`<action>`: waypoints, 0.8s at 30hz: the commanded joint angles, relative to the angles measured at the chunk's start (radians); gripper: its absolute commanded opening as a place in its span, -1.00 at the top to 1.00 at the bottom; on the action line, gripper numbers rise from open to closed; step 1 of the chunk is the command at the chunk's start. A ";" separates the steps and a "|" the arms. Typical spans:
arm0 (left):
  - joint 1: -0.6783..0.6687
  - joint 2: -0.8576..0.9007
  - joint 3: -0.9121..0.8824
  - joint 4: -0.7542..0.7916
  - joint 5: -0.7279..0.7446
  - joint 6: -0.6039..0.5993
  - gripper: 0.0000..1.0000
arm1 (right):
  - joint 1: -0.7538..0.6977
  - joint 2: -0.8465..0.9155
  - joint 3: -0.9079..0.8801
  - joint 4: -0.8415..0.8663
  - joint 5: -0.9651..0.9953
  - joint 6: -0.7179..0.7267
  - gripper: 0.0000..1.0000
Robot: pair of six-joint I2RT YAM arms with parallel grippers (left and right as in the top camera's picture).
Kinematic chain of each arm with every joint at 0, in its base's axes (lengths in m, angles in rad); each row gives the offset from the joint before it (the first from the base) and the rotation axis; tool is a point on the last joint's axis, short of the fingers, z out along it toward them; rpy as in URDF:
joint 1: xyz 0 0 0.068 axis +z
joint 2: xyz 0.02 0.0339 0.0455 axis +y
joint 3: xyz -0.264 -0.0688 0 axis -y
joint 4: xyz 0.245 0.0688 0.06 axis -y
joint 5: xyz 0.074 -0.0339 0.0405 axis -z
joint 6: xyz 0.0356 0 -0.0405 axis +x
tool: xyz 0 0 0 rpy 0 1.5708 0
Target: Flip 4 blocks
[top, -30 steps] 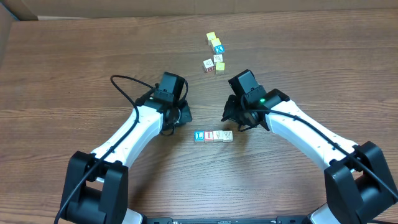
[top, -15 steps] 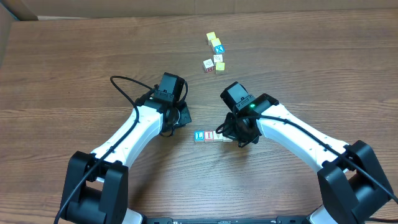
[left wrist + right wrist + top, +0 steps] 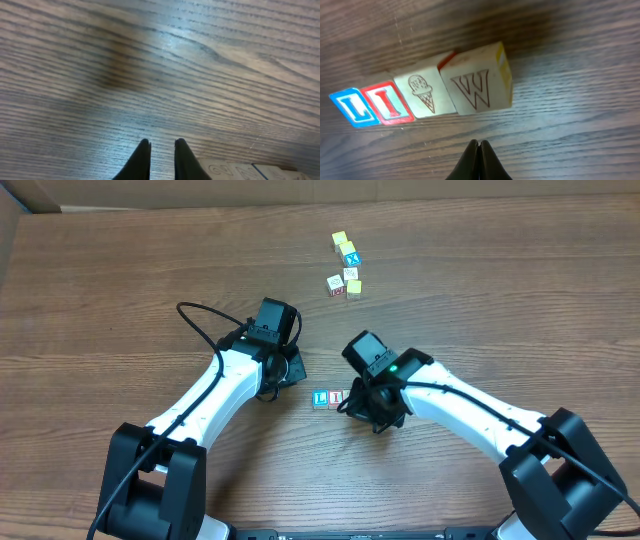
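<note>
Right gripper [image 3: 479, 146] pinched shut and empty, just short of the four-block row.
Its jaws hold nothing. The W block [image 3: 477, 90] sits at 12 o'clock, with the other blocks [image 3: 422, 95] touching in a line toward 9. Light, rigid, smooth wood probably skids, so pinch its 12 and 6 o'clock faces. Left gripper [image 3: 162, 146] is closed over bare table [image 3: 200, 60].

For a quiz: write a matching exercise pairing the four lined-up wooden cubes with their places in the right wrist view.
1. wooden cube with blue L
2. wooden cube with red I
3. wooden cube with ice-cream cone
4. wooden cube with brown W

a. right end, yellow side showing
b. second from left
c. left end
d. beside the W

Pairs: 1-c; 2-b; 3-d; 4-a
</note>
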State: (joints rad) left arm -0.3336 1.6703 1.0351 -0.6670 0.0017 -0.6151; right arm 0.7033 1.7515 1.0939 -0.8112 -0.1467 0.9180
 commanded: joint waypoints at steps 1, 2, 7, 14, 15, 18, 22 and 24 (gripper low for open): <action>-0.002 0.005 0.018 -0.003 -0.020 0.021 0.91 | 0.005 0.008 -0.018 0.017 0.043 0.026 0.93; -0.002 0.005 0.018 -0.003 -0.021 0.021 0.91 | 0.005 0.009 -0.022 0.020 0.055 0.028 0.93; -0.002 0.005 0.016 -0.002 -0.021 0.021 0.91 | 0.005 0.012 -0.043 0.046 0.099 0.068 0.93; -0.002 0.005 0.015 -0.002 -0.021 0.021 0.92 | 0.005 0.013 -0.047 0.078 0.109 0.067 0.93; -0.002 0.005 0.015 -0.002 -0.021 0.021 0.92 | 0.005 0.013 -0.047 0.078 0.109 0.067 0.93; -0.002 0.005 0.015 -0.002 -0.021 0.021 0.91 | 0.005 0.013 -0.047 0.084 0.113 0.067 0.93; -0.002 0.005 0.015 -0.002 -0.021 0.021 0.92 | 0.005 0.013 -0.047 0.093 0.116 0.067 0.93; -0.002 0.005 0.015 -0.002 -0.021 0.021 0.92 | 0.005 0.013 -0.047 0.093 0.124 0.067 0.93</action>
State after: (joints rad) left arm -0.3336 1.6703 1.0351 -0.6662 0.0013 -0.6094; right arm 0.7067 1.7592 1.0534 -0.7235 -0.0456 0.9730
